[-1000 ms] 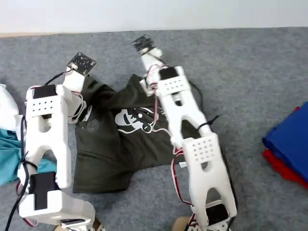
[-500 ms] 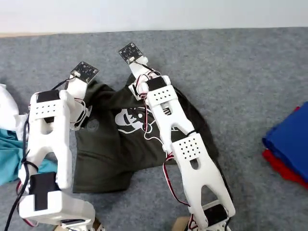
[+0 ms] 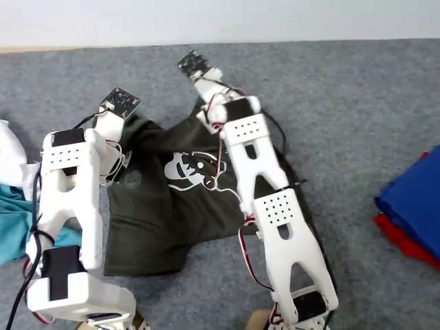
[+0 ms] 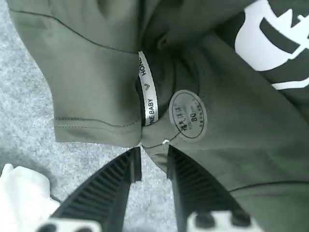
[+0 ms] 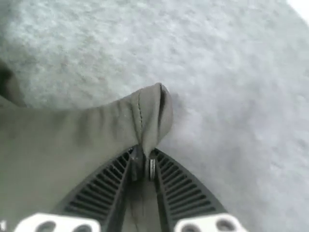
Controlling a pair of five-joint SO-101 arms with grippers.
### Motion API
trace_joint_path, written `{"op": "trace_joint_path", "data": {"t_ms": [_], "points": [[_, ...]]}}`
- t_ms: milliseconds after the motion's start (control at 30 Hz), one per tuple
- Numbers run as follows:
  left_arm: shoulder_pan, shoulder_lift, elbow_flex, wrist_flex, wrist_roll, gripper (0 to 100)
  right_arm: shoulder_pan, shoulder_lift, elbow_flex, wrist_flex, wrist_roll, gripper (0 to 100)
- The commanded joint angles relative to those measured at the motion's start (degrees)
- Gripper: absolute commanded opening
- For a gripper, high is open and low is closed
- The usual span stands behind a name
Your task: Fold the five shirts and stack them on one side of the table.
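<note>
A dark olive shirt [image 3: 165, 213] with a white print lies spread and rumpled in the middle of the grey table. My right gripper [image 3: 205, 115] is at the shirt's far edge. In the right wrist view the gripper [image 5: 145, 162] is shut on a raised fold of the olive cloth [image 5: 149, 108]. My left gripper [image 3: 115, 161] stands over the shirt's collar. In the left wrist view the gripper [image 4: 152, 153] is narrowly open, with the collar edge and its white label [image 4: 147, 87] right at the fingertips and carpet visible between the fingers.
A teal shirt [image 3: 14, 227] and a white cloth [image 3: 7, 151] lie at the left edge. A blue shirt [image 3: 412, 196] rests on a red one [image 3: 405, 244] at the right edge. Bare grey table [image 3: 344, 103] stretches to the far right.
The right arm swung left, then back to the right, closing on the shirt's far edge. The left arm shifted slightly at first and has since stayed still.
</note>
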Motion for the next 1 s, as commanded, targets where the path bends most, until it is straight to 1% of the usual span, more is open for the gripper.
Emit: {"op": "trace_joint_path", "data": {"t_ms": [0, 167, 367, 500, 767, 967], "points": [[0.4, -1.1, -0.7, -0.9, 0.5, 9, 2.8, -6.5, -4.6, 6.4, 0.7, 1.0], [0.4, -1.1, -0.7, -0.8, 0.5, 9, 6.0, -13.0, -4.6, 16.1, 0.4, 1.0], [0.4, -1.1, -2.2, -0.4, 0.5, 9, 7.7, -21.3, -4.6, 27.6, 0.6, 1.0], [0.7, -4.0, -2.7, -0.4, 0.5, 9, 9.0, -25.0, -4.6, 27.7, 0.4, 1.0], [4.7, -17.8, -2.5, 0.2, 0.6, 9, 9.5, -28.7, -4.6, 27.7, 0.4, 1.0], [4.8, -25.8, -2.6, 0.3, 0.6, 9, 11.5, -29.8, -4.6, 27.7, 0.4, 1.0]]}}
